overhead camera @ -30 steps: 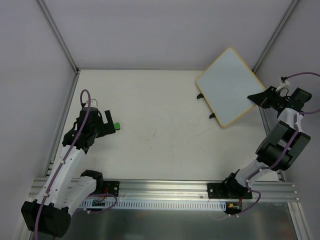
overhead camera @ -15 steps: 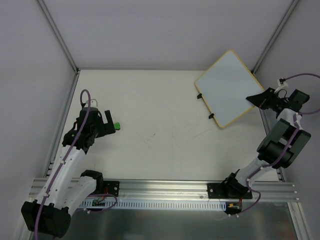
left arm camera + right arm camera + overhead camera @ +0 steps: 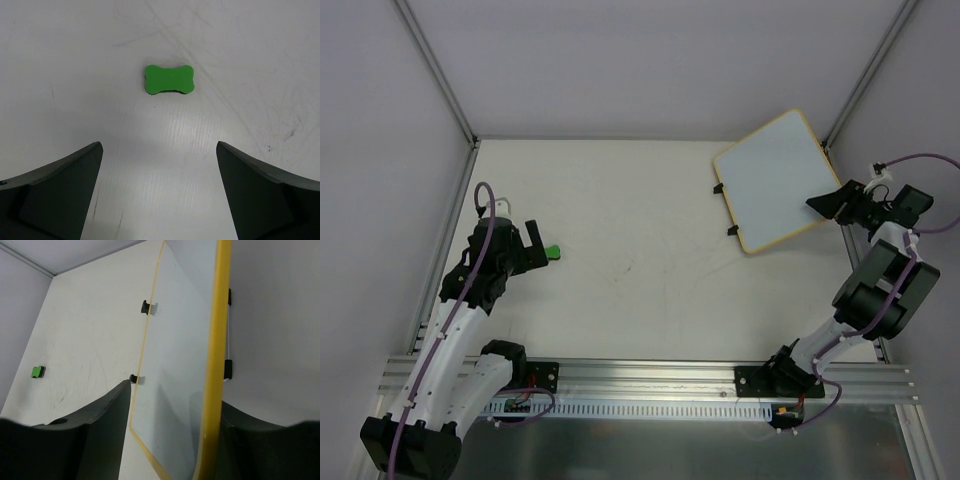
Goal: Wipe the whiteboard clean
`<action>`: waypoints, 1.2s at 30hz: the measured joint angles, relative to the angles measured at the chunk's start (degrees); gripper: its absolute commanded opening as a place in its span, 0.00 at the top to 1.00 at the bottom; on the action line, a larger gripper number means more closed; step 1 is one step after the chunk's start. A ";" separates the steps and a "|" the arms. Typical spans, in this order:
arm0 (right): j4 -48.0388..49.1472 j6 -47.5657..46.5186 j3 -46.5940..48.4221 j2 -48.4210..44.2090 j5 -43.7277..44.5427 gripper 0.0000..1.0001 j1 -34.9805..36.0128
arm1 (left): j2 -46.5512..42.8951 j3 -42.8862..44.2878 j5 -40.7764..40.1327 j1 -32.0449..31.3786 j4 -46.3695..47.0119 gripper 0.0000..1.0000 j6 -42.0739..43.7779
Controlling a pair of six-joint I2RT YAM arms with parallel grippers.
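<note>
White table [image 3: 620, 250]. Whiteboard [image 3: 775, 180] at far-right corner, tilted up, set diamond-wise, black clips [image 3: 718, 189] facing table centre. Right gripper [image 3: 823, 203] fingers parted loosely around its near-right edge, not clamping. Left gripper [image 3: 157, 150] spread wide, empty; green eraser [image 3: 169, 79] just ahead.

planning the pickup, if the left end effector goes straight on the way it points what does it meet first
Most likely the green eraser, lying on the table straight ahead of the left end effector; the distance is unclear.
</note>
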 measured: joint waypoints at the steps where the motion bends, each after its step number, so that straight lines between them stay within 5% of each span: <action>1: 0.00 -0.04 -0.44 -0.42 0.28 0.44 0.00 | -0.26 0.00 0.00 0.00 0.00 0.01 0.07; 5: 0.09 -0.17 -2.27 -2.14 1.70 0.34 0.00 | -1.03 -0.02 0.00 0.00 0.00 0.01 0.31; 12: -0.07 -0.07 -7.23 -8.07 5.97 0.02 -0.04 | -1.70 -0.02 0.04 0.00 0.00 0.01 0.92; 19: -2.19 0.70 -12.59 -17.77 15.10 0.01 -1.88 | -3.63 -0.02 0.15 0.00 -0.07 0.01 0.94; 26: -14.16 4.48 -13.77 -31.74 35.76 0.01 -2.95 | -5.57 -0.02 1.79 0.00 -0.22 0.01 0.83; 36: -32.79 7.80 5.49 -41.13 56.28 0.01 0.63 | -5.42 5.60 3.06 -0.11 -3.21 0.01 0.98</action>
